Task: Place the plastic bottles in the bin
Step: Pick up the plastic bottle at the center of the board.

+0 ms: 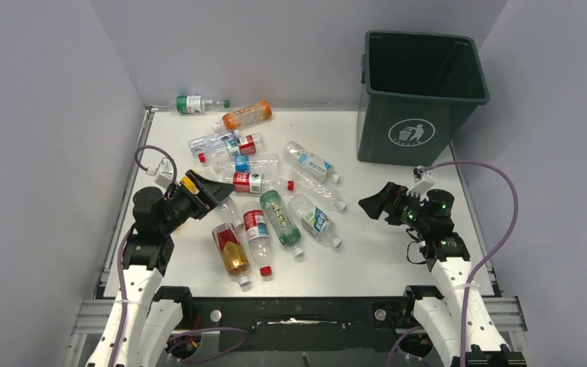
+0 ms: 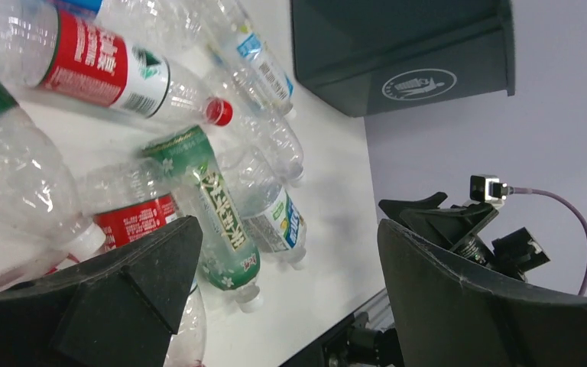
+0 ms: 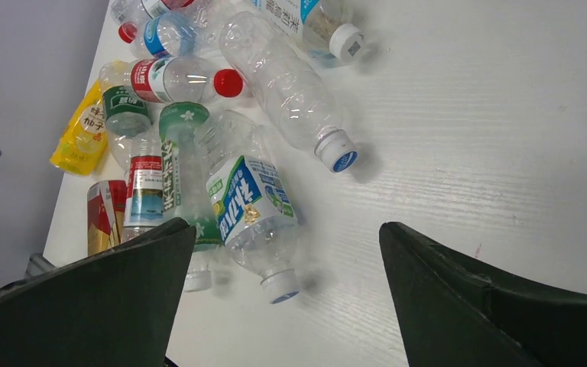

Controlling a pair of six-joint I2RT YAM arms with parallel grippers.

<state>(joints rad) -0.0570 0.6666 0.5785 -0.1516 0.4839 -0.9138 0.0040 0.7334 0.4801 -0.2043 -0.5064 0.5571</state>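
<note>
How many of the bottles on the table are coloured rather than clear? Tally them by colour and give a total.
Orange bottle: 1
Yellow bottle: 1
Amber bottle: 1
Green bottle: 1
Total: 4

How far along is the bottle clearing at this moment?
Done: nothing that shows. The visible part of the bin interior holds no bottle.
In hand: nothing. The left gripper is open at the pile's near-left edge, beside a red-labelled bottle. The right gripper is open above the table, facing the clear bottles.
Left: every one of the plastic bottles, about a dozen lying on the table.
</note>
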